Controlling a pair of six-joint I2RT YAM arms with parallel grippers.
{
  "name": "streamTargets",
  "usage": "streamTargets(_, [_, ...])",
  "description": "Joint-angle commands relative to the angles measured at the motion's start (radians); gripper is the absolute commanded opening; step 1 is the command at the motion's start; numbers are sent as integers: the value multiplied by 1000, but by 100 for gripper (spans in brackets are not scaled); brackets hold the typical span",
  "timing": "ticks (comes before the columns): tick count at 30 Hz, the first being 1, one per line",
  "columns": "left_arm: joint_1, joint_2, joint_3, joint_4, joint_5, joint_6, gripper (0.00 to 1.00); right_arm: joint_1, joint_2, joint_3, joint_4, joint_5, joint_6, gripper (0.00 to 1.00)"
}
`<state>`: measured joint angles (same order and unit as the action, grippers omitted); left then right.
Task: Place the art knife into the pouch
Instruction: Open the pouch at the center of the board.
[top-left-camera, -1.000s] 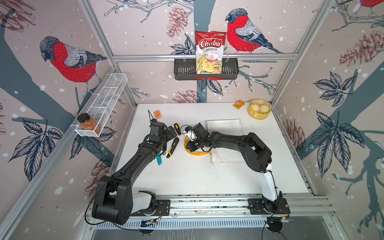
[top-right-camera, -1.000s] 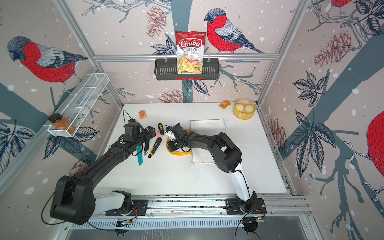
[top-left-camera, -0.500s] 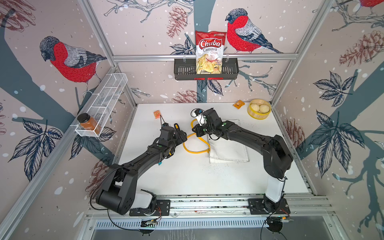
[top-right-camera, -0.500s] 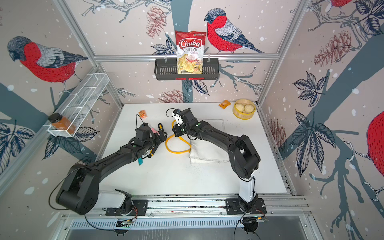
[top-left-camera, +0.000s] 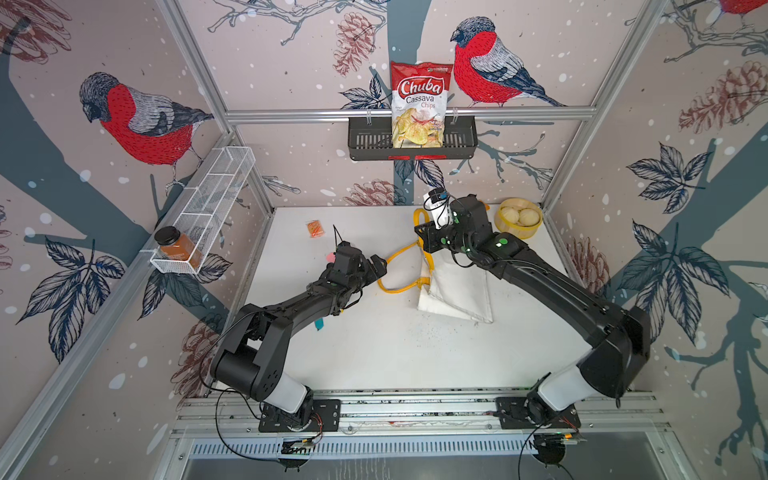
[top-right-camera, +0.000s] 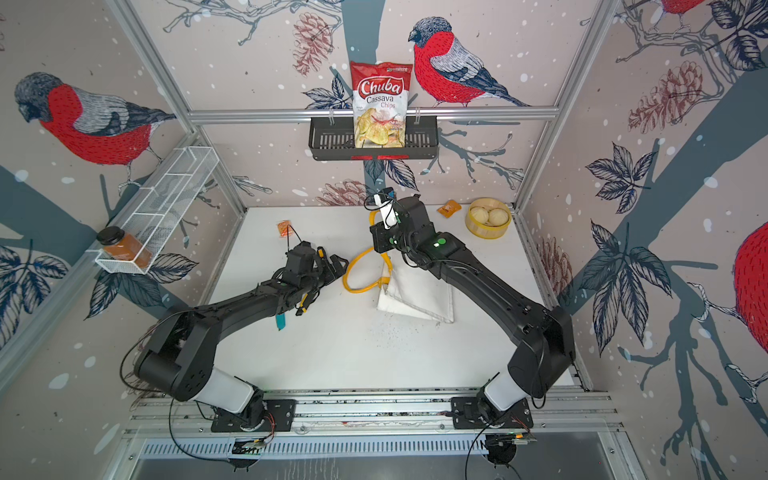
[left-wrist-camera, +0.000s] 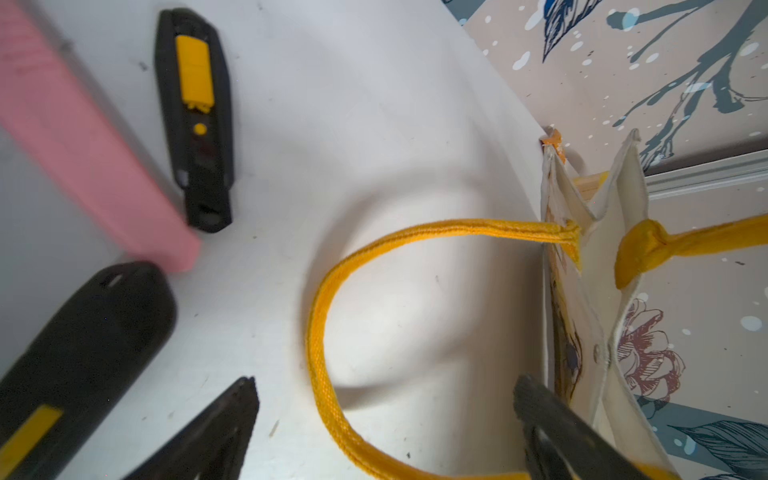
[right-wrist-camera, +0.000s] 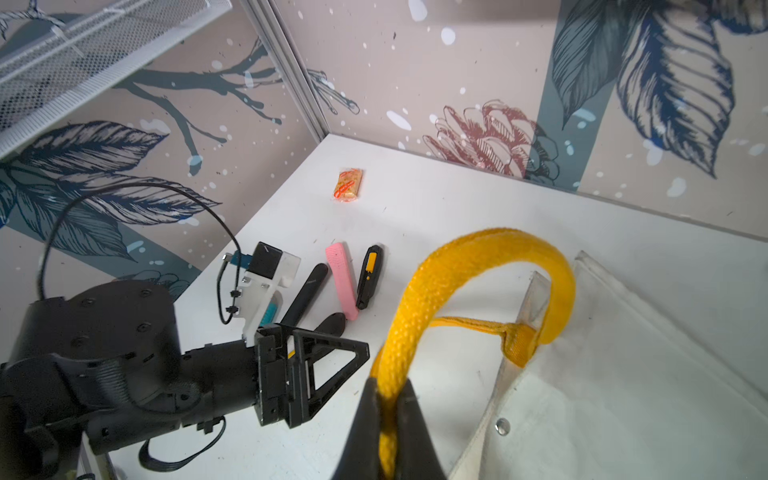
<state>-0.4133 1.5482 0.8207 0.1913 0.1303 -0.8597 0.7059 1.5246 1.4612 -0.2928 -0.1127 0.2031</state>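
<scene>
heads up, right pincer (right-wrist-camera: 390, 388) is clamped on one yellow handle (right-wrist-camera: 478, 257) of the pouch (top-left-camera: 457, 286), left pincer (left-wrist-camera: 384, 388) gaping empty near its mouth, art knife (left-wrist-camera: 193, 116) on the bench (top-left-camera: 374, 353) beside a pink bar (left-wrist-camera: 83, 145), so I'd bet the floppy mouth sags shut or that loose loop (left-wrist-camera: 324, 332) snags the open pincer.

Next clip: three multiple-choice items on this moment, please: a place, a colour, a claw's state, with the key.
1. Where is the chips bag? A on the table; B in the black wall basket; C in the wire shelf.
2. What colour is the pouch handle in the right claw? A white; B pink; C yellow.
3. The left claw is: A shut on a knife; B open; C shut on a handle.
Key: 1 B, it stands in the basket on the back wall. 2 C, the pinched loop is yellow. 3 B, its jaws stand wide apart.
</scene>
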Motion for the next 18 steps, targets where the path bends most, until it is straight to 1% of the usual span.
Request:
streamTargets(1, [-27, 33, 80, 13, 1, 14, 97, -4, -28, 22, 9, 15, -32, 0])
streamTargets(7, [-92, 115, 219, 19, 16, 7, 97, -15, -43, 48, -8, 30, -49, 0])
streamTargets(11, [-147, 161, 279, 33, 36, 11, 97, -35, -55, 54, -2, 27, -47, 0])
streamTargets(16, [-201, 203, 323, 49, 76, 23, 96, -66, -66, 67, 2, 10, -42, 0])
streamTargets(18, [-212, 216, 325, 58, 89, 22, 93, -75, -71, 71, 2, 7, -42, 0])
